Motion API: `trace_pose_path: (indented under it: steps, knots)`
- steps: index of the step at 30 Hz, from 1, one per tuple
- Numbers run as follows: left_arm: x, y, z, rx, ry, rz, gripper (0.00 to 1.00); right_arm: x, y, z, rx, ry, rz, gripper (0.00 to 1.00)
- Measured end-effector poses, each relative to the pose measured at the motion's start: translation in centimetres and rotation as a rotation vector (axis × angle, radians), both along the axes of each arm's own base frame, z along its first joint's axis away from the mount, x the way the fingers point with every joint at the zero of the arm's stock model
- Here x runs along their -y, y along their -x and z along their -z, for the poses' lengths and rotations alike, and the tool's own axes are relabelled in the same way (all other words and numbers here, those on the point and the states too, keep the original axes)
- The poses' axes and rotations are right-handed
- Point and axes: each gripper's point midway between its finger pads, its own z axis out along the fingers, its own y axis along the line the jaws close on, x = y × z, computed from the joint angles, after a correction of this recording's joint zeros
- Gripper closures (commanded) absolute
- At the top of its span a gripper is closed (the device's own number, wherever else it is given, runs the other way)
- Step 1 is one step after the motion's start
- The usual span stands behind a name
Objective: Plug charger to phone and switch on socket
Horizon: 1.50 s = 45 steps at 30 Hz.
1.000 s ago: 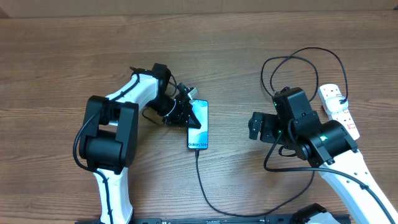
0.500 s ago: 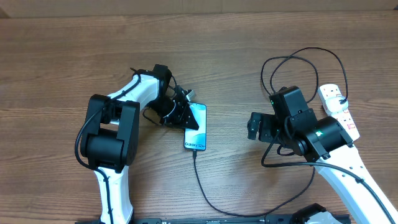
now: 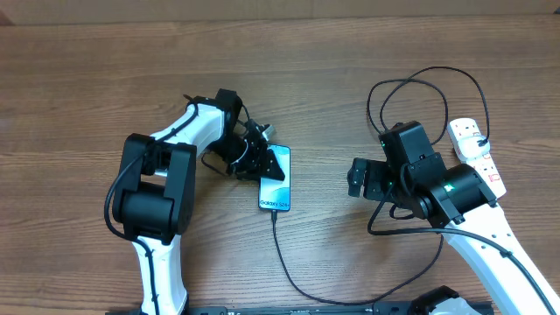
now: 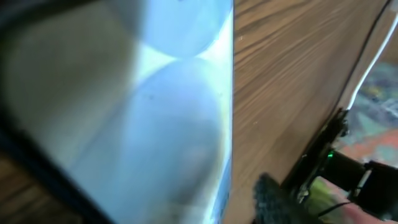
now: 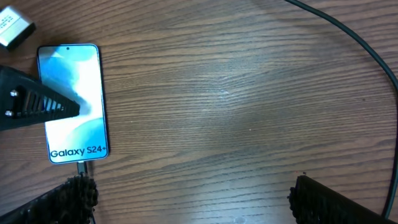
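The phone (image 3: pixel 276 188) lies flat on the wooden table, screen up, with its "Galaxy S24+" end nearest me. The charger (image 3: pixel 284 254) is a thin black cable, and its connector (image 5: pixel 81 167) sits in the phone's near end. My left gripper (image 3: pixel 262 160) is on the phone's upper left part, one finger (image 5: pixel 43 102) lying over the screen. The phone (image 4: pixel 155 112) fills about half of the left wrist view. My right gripper (image 3: pixel 357 178) is open and empty, well right of the phone (image 5: pixel 74 134). The socket (image 3: pixel 477 153) lies at the far right, partly behind my right arm.
A small pale part of my left gripper shows just beyond the phone's far end. The black cable loops (image 3: pixel 420 79) above my right arm and runs to the socket. Bare wood (image 5: pixel 236 106) lies between the phone and my right gripper.
The phone and my left gripper shifted slightly left together. My right arm turned a little and its gripper stays open away from the phone.
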Motion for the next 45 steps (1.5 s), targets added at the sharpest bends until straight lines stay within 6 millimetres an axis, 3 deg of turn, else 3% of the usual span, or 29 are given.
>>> trace_pose_path:
  steps: [13,16,19,25,33,36,40,42,45]
  knots:
    - [-1.5,-1.2,-0.1,-0.006,-0.167,-0.103,0.34,-0.2,-0.2,-0.1,0.006,-0.010,-0.002,0.00]
    - [-1.9,-1.5,-0.1,0.001,-0.205,-0.126,0.22,-0.2,-0.2,-0.1,0.008,-0.013,-0.003,0.00]
    - [-2.3,-2.0,-0.4,0.016,-0.237,-0.148,0.00,-0.5,-0.2,-0.1,0.005,-0.028,-0.009,0.00]
    - [-3.8,-2.8,-0.5,0.049,-0.343,-0.173,0.00,-0.9,-0.1,-0.2,0.003,-0.046,-0.018,0.00]
    - [-8.3,-2.2,-1.1,0.107,-0.585,-0.191,0.00,-1.1,-0.5,-0.4,0.017,-0.056,-0.019,0.00]
    - [-9.2,-2.8,-4.9,0.220,-0.608,-0.232,0.00,-1.1,-0.4,-0.4,0.017,-0.055,-0.020,0.00]
    - [-9.9,-3.5,-13.3,0.460,-0.566,-0.324,0.00,-1.1,-0.5,-0.4,0.017,-0.055,-0.019,0.00]
    - [-10.4,-3.0,-17.7,0.578,-0.539,-0.375,0.00,-1.1,-0.5,-0.4,0.019,-0.056,-0.019,0.00]
    - [-11.5,-1.5,-22.2,0.697,-0.524,-0.432,0.00,-1.1,-0.6,-0.4,0.023,-0.058,-0.020,0.00]
